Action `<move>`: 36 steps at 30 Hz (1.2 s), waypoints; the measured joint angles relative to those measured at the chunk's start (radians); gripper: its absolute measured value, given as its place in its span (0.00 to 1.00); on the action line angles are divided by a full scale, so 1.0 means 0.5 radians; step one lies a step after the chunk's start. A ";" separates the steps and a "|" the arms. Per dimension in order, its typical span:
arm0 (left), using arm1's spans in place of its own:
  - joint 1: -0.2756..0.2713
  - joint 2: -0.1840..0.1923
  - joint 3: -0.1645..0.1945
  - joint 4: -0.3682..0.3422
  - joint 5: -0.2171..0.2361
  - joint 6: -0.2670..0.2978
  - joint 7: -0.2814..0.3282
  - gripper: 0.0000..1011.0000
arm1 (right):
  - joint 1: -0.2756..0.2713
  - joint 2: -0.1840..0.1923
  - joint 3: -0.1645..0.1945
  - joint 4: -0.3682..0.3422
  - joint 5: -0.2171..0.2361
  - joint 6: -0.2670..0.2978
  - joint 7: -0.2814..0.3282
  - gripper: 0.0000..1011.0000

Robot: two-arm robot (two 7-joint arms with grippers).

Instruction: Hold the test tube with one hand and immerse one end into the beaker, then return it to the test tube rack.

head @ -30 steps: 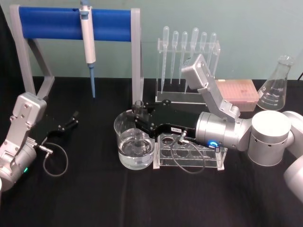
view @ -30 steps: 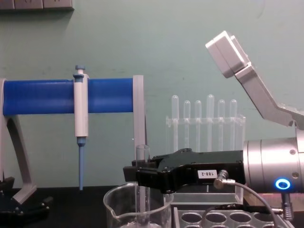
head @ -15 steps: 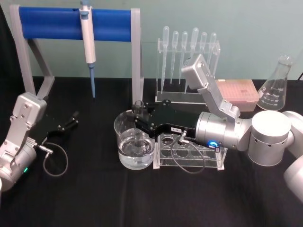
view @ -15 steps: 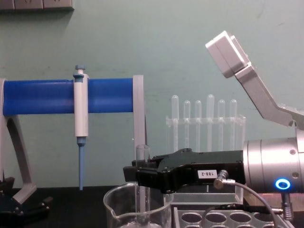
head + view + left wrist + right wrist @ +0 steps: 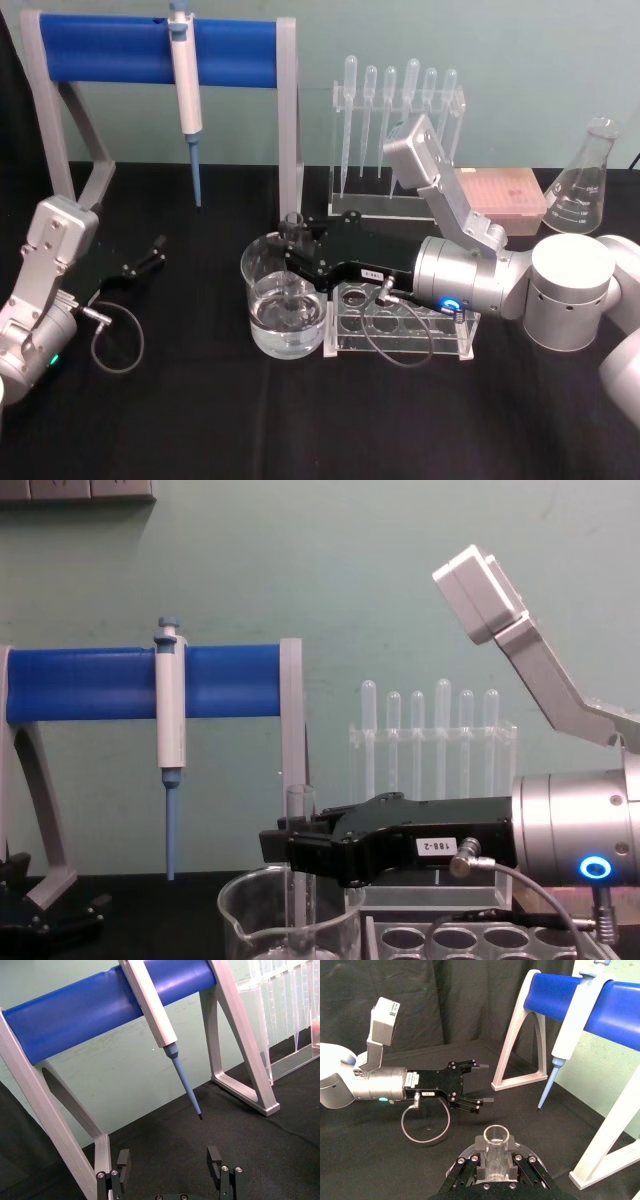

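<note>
Right gripper (image 5: 293, 240) clamped on test tube (image 5: 301, 808), just under rim. Tube upright inside beaker (image 5: 256, 268). Low end looks dipped in water, hard to be sure. Test tube rack (image 5: 450, 340) just beside beaker. Left gripper (image 5: 169, 1160) spread wide, holding nothing, parked at left over black surface (image 5: 200, 420).

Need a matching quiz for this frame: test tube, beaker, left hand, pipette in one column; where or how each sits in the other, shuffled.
1. test tube
2. beaker
3. left hand
4. pipette

A. hanging from the blue bar
B. open and empty, far left
C. standing left of the tube rack, clear liquid inside
D. upright in the shut right hand, lower end inside the beaker

Pairs: 1-D, 2-C, 3-B, 4-A
</note>
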 joint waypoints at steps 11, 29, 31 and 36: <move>0.000 0.000 0.000 0.000 0.000 0.000 0.000 0.99 | 0.000 0.000 0.000 0.000 0.000 0.000 0.000 0.22; 0.000 0.000 0.000 0.000 0.000 0.000 0.000 0.99 | 0.000 0.000 0.000 0.000 0.000 0.000 0.000 0.22; 0.000 0.000 0.000 0.000 0.000 0.000 0.000 0.99 | 0.000 0.000 0.000 0.000 0.000 0.000 0.000 0.22; 0.000 0.000 0.000 0.000 0.000 0.000 0.000 0.99 | 0.000 0.000 0.000 0.000 0.000 0.000 0.000 0.22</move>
